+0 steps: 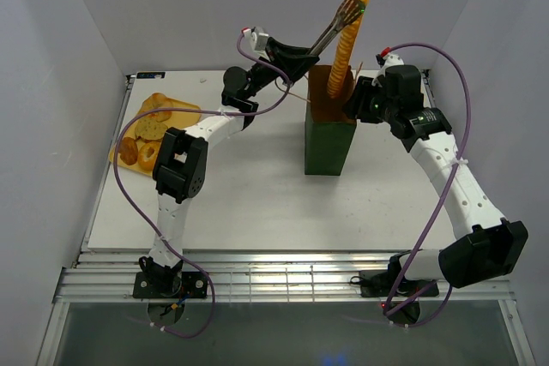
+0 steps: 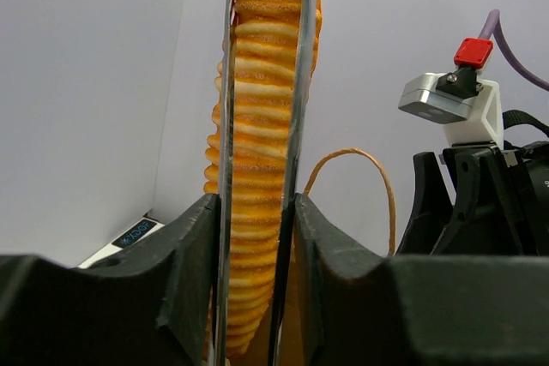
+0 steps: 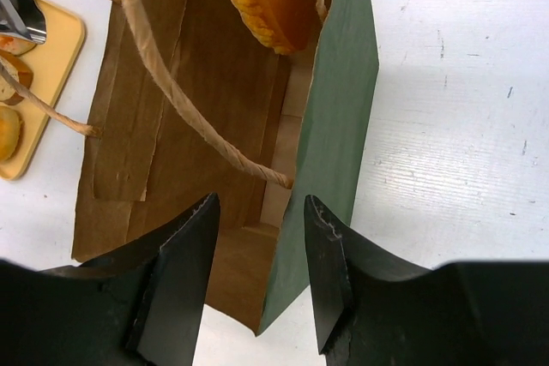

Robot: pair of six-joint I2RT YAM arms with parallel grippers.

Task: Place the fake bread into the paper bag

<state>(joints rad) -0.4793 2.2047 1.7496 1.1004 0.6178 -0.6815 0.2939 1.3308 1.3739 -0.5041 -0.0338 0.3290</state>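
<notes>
Above the paper bag (image 1: 329, 139), my left pincer (image 2: 256, 203) squeezes the tongs (image 2: 296, 83) around the long loaf (image 2: 262, 57), its lower end inside the bag; my right pincer (image 3: 257, 220), spread, straddles the bag's wall

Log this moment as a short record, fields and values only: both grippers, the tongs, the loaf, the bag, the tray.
left gripper: shut on the metal tongs
metal tongs: clamp the long ridged loaf near its top
long ridged loaf: nearly upright, lower end inside the bag mouth, most of it above the rim
paper bag: standing, open, green outside, brown inside
right gripper: open, at the bag's right rim
yellow tray: left of the bag, apart from it
rolls and bagels: on the tray
</notes>
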